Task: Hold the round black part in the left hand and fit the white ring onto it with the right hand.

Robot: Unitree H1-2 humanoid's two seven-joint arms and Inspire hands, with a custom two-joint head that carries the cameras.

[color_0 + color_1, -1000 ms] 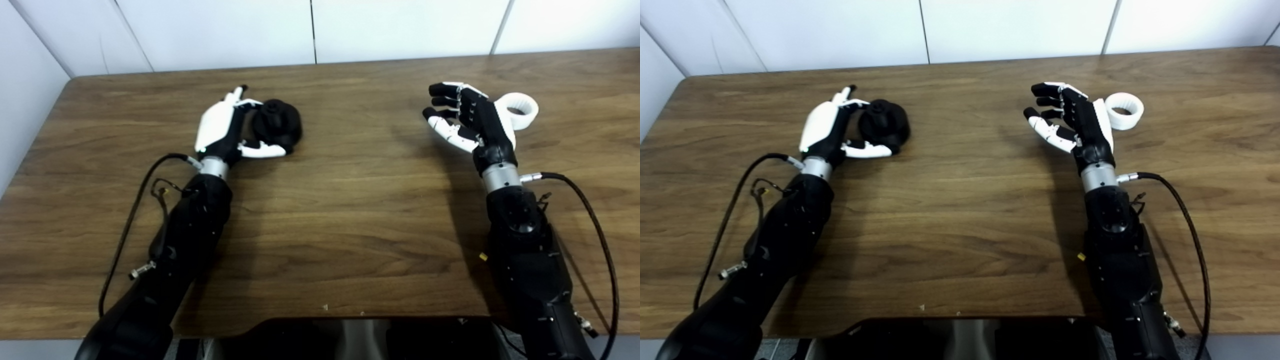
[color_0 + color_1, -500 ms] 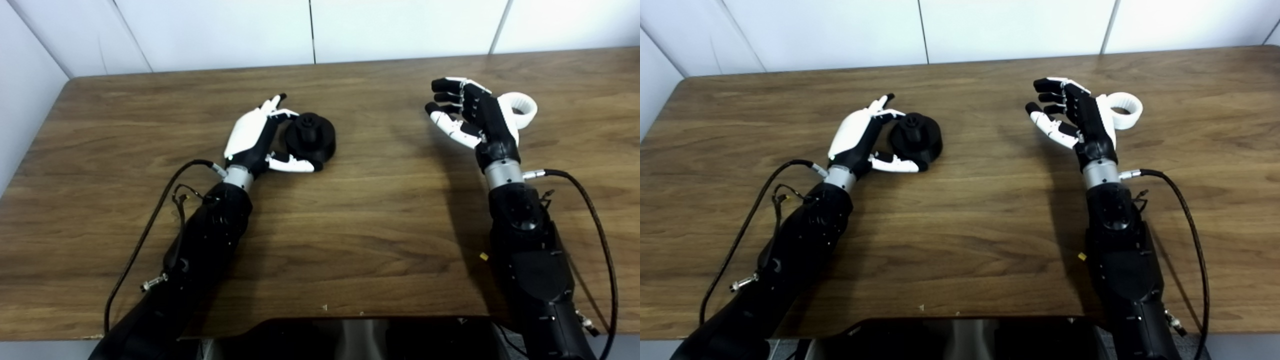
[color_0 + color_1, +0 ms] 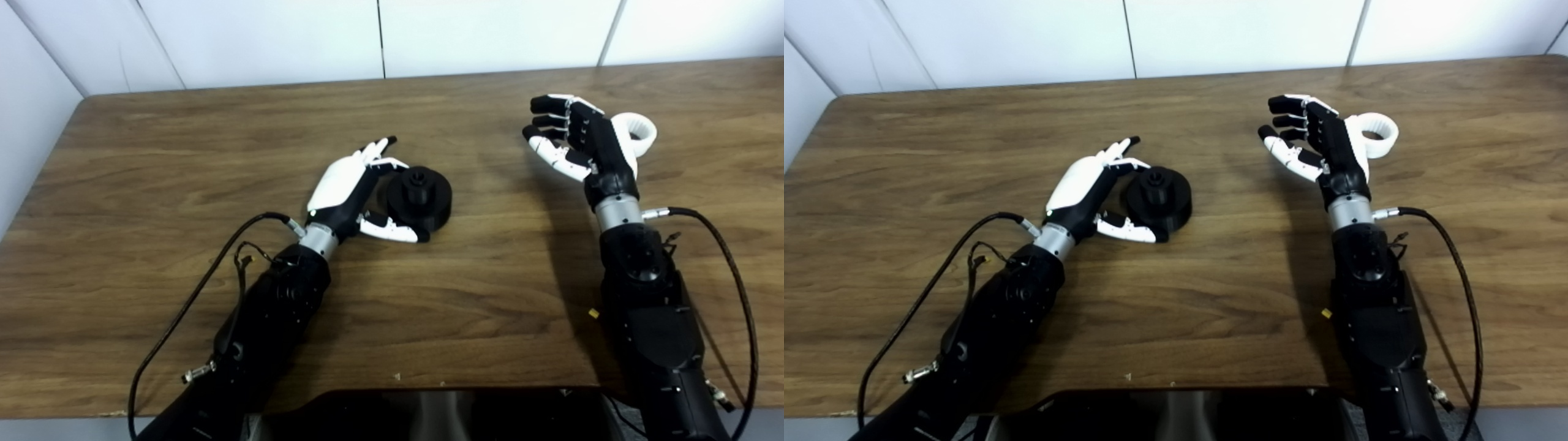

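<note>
The round black part [image 3: 422, 197], a disc with a small hub on top, sits near the table's middle. My left hand [image 3: 352, 190] cups it from the left, fingers curled over its far side and thumb against its near side. The white ring [image 3: 640, 131] lies on the table at the right, partly hidden behind my right hand [image 3: 582, 144]. That hand is raised just left of the ring, palm facing left, fingers half curled and holding nothing.
The wooden table [image 3: 429, 294] ends at a white wall at the back and left. A black device [image 3: 441, 413] sits at the near edge. Cables [image 3: 184, 306] trail from both forearms.
My left hand has carried the black part right and toward me, from the table's left to near its middle. The right hand stayed beside the ring, shifting only slightly.
</note>
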